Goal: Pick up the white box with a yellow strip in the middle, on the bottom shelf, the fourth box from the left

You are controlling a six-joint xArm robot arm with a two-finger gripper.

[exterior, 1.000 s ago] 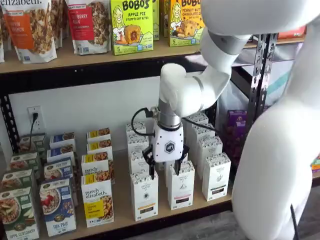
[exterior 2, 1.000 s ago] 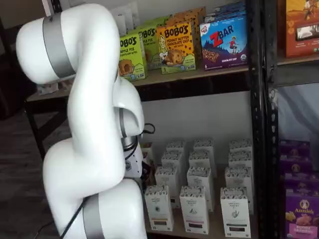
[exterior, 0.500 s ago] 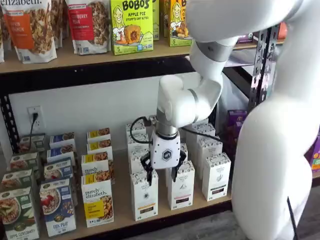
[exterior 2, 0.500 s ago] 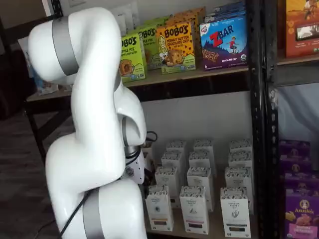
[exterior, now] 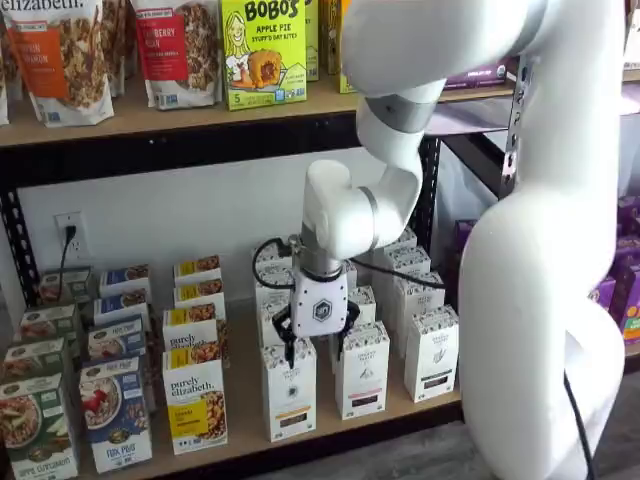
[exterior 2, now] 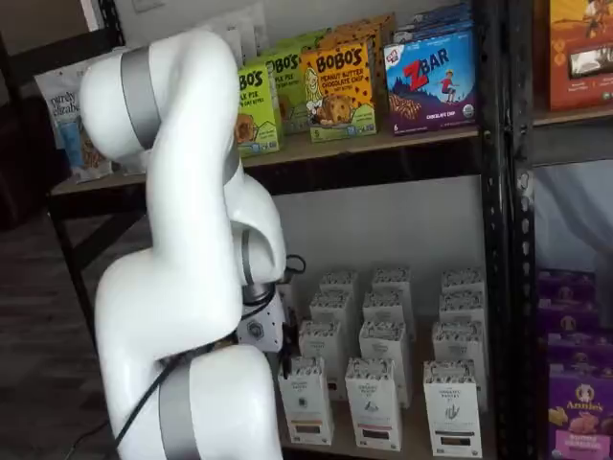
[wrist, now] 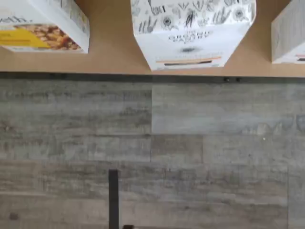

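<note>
I see the white box [exterior: 288, 392] at the front edge of the bottom shelf [exterior: 245, 400], just right of the purely elizabeth box [exterior: 195, 400]. My gripper [exterior: 313, 350] hangs in front of the white box, fingers spread with a clear gap, holding nothing. From the wrist view, the white box [wrist: 190, 33] sits at the shelf's front rail.

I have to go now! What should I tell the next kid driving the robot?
Gripper: open, holding nothing, hanging in front of the white box.
White box: upright at the front of the bottom shelf, yellow strip showing in the wrist view.
Done: the gripper is near the box.
Left: line up over the box, go down, close on the box, lift it out.
</note>
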